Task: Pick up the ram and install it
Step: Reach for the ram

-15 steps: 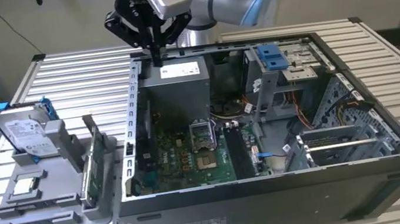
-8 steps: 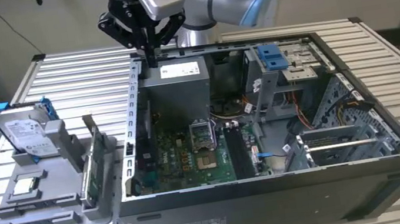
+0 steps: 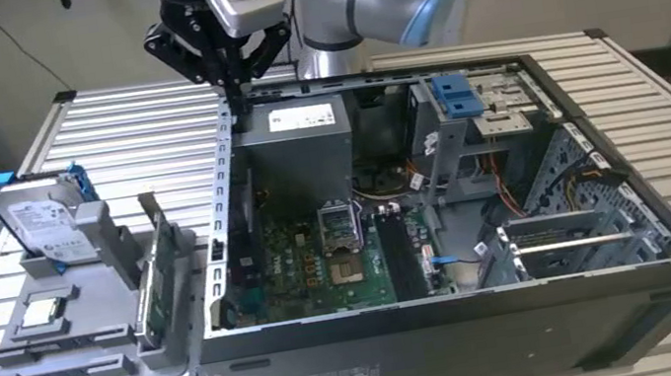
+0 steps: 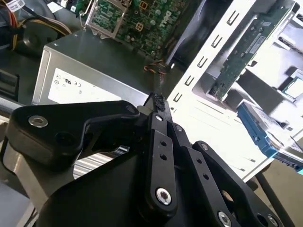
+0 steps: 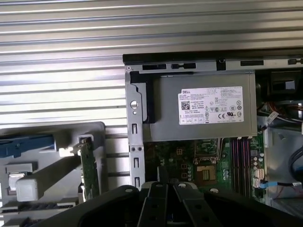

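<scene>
A slatted metal table carries an open desktop computer case lying on its side. Inside, a grey power supply with a white label sits at the far end. A green motherboard lies nearer the camera, with a CPU socket in its middle. Towards the exterior view's right is a drive cage with a blue latch.

Just beside the case on the exterior view's left lies a grey holder. It carries an upright hard drive in a blue frame, an upright green card next to the case wall, and a processor chip lying flat.
</scene>
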Robot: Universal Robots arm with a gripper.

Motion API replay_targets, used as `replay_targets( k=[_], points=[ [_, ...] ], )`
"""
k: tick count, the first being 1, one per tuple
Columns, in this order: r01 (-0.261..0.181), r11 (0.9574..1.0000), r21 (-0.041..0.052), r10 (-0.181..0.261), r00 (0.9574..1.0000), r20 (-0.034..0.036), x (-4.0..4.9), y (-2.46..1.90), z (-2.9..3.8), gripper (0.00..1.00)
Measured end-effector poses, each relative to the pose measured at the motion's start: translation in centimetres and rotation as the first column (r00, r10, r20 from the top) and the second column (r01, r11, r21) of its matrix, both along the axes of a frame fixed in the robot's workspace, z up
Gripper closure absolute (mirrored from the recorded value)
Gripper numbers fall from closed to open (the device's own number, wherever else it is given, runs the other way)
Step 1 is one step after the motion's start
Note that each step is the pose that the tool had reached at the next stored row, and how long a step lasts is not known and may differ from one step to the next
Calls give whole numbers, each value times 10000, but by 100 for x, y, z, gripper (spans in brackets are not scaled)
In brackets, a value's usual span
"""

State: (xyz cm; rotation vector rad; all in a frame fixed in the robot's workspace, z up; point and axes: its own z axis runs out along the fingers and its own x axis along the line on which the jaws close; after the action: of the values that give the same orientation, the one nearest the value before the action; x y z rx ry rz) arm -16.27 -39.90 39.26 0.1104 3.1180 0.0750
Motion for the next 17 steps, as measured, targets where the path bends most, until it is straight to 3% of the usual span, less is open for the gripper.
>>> replay_targets(
  k=[17],
  points=[
    [0,10000,0,0,10000,0,-277,-1,0,89]
  ],
)
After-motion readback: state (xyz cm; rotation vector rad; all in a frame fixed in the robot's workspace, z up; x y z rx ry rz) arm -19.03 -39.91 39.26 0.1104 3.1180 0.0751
